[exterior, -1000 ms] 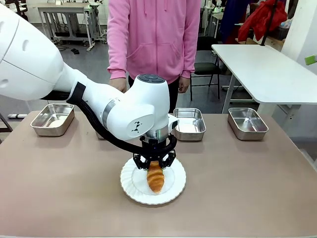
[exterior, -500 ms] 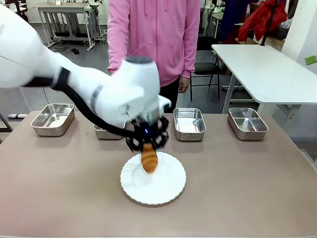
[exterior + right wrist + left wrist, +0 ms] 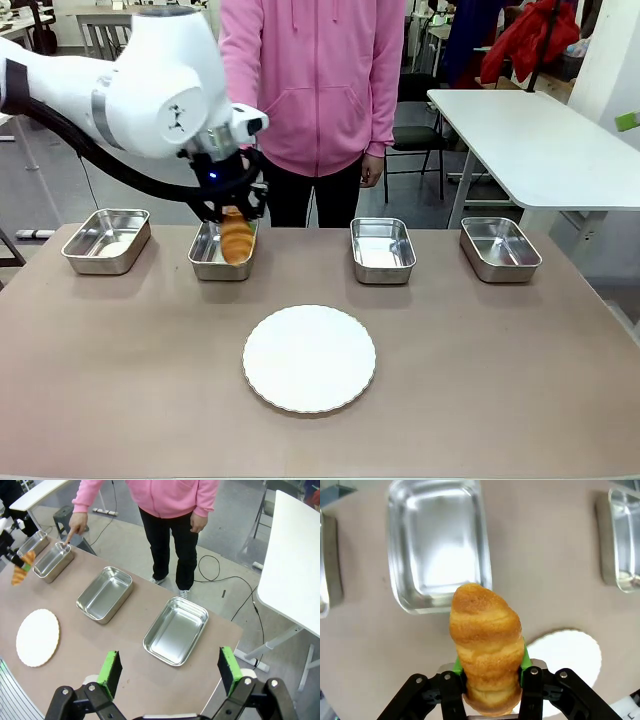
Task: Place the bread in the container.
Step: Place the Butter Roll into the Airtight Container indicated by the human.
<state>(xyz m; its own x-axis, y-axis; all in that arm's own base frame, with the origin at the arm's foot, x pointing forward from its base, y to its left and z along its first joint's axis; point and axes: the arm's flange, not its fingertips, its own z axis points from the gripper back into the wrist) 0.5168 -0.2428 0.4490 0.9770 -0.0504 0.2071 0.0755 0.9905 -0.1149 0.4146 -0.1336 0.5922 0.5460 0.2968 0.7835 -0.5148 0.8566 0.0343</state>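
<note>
The brown table [image 3: 480,380] stands in a workroom, with a white table [image 3: 540,140] behind it and a person in a pink hoodie [image 3: 315,80] at its far edge. A round white plate [image 3: 309,358] lies bare at the centre of the brown table and serves as the landmark here.

Four steel pans sit in a row beyond the plate. The container [image 3: 215,262] is the second pan from the robot's left, beyond the plate and to its left. A further pan [image 3: 106,240] sits at the far left of the row. Two more pans [image 3: 381,250] [image 3: 500,248] lie beyond the plate and to its right.

The left pincer [image 3: 232,212] is clenched on the bread [image 3: 237,238], with the green pads pressing both sides of the croissant. The bread hangs tip-down just short of the container, clear of the plate. In the left wrist view the bread [image 3: 487,645] overlaps the near rim of the container [image 3: 440,540].

The right pincer [image 3: 170,672] is released, with the jaws spread wide. It is high above the table, off to the right and short of the pan row. The person's hand [image 3: 76,526] points a finger at the container [image 3: 54,559].
</note>
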